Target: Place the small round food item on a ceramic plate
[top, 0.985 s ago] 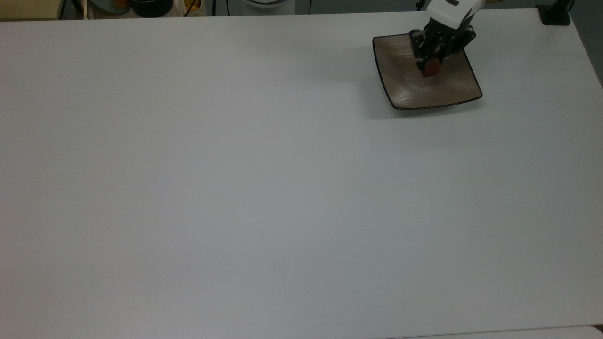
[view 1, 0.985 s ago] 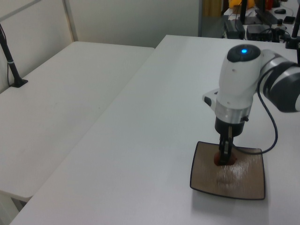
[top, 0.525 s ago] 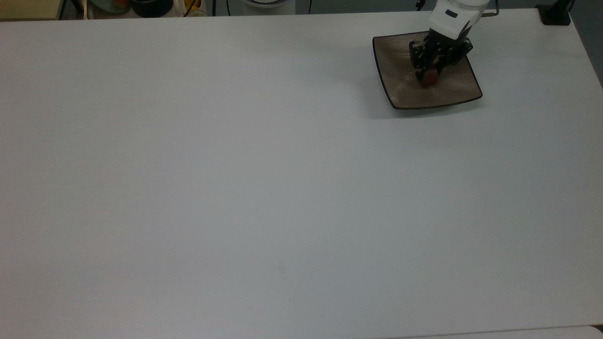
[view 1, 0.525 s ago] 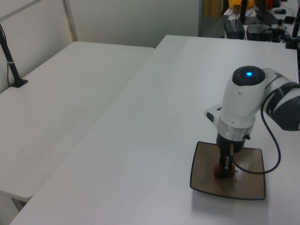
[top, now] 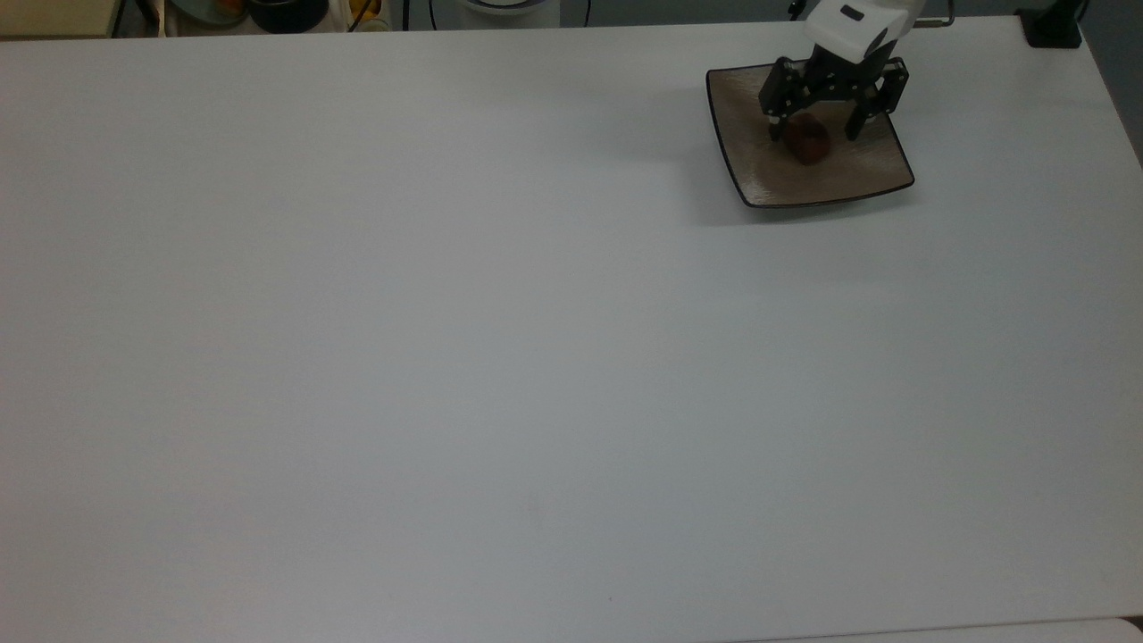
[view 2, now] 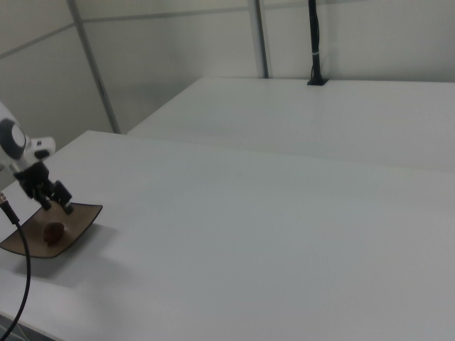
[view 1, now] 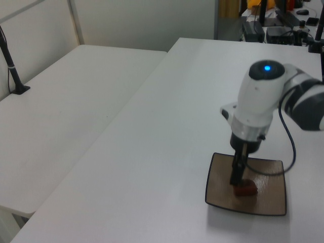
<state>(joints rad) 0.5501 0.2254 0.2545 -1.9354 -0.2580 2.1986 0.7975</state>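
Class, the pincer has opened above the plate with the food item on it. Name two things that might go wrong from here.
1. The open pincer hangs just above the small round food item; a sideways retreat might knock it across the glossy ceramic plate.
2. The plate sits close to the table edge in the top view, so a bump could push it toward that edge.

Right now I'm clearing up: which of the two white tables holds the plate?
The table on the left view's right holds the plate; the other table, beside it, carries a black post.
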